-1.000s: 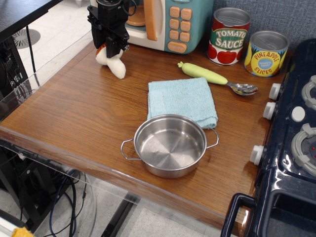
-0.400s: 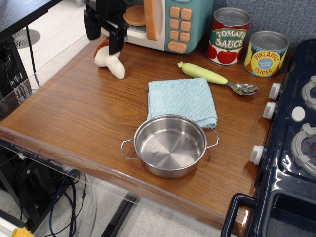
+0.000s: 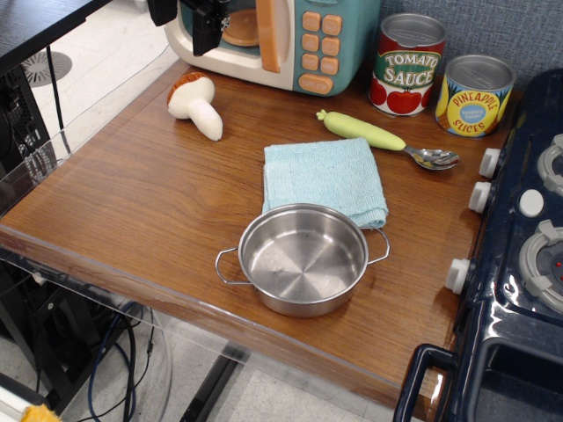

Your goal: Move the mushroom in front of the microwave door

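The mushroom [image 3: 197, 104] lies on its side on the wooden counter, brown cap to the back left, cream stem pointing front right. It rests just in front of the microwave door [image 3: 244, 35], which has an orange vertical handle and a window showing an orange plate. My gripper [image 3: 183, 19] is at the top edge of the view, raised above the mushroom and in front of the door. Its two black fingers are spread and hold nothing.
A light-green handled spoon [image 3: 387, 139] lies behind a folded blue cloth [image 3: 324, 178]. A steel pot [image 3: 303, 258] sits near the front edge. Tomato sauce [image 3: 406, 64] and pineapple [image 3: 474, 95] cans stand at the back right. A dark toy stove [image 3: 519, 255] fills the right side.
My gripper let go of the mushroom and rose straight up toward the top of the view. The mushroom stays lying in front of the microwave door.
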